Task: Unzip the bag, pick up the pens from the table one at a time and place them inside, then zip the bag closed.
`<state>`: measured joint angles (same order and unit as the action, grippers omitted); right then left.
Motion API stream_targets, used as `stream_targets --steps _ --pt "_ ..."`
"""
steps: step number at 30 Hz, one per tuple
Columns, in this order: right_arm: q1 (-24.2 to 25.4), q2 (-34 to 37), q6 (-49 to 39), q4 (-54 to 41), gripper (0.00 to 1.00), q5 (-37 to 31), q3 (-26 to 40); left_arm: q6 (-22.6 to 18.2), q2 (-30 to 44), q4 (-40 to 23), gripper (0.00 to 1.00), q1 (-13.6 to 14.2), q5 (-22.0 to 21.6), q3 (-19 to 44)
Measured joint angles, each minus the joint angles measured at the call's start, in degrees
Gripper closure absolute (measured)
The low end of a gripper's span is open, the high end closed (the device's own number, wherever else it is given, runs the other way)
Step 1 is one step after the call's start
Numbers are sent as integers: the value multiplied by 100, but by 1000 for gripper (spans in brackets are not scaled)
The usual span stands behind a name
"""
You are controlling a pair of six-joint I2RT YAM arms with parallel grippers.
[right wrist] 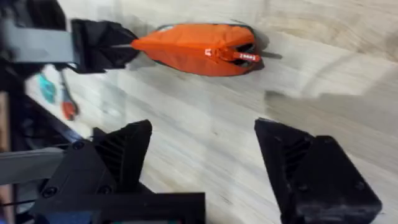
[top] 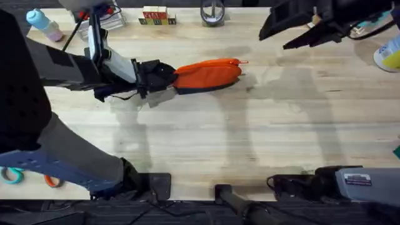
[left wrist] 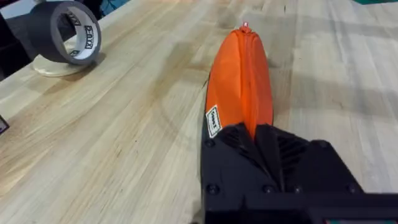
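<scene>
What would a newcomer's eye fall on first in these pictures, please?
The bright orange bag is held above the pale table, near the middle. The left pincer is shut on its near end, while the right pincer hangs open above the table.

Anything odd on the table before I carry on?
Nothing looks spilled or damaged. The bag is held above the table, zipper apparently closed, one end clamped in the left gripper. The right gripper hangs open, holding nothing.
</scene>
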<state>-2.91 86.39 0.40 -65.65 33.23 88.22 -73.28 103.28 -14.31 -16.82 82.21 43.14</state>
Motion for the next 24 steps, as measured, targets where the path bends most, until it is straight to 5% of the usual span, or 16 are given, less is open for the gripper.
stream_targets --steps 8,24 --pt "424 -2 -80 241 5 1026 -470 0 0 0 959 0 0 0" --pt "486 317 -344 1115 6 1802 -1404 0 0 0 959 0 0 1"
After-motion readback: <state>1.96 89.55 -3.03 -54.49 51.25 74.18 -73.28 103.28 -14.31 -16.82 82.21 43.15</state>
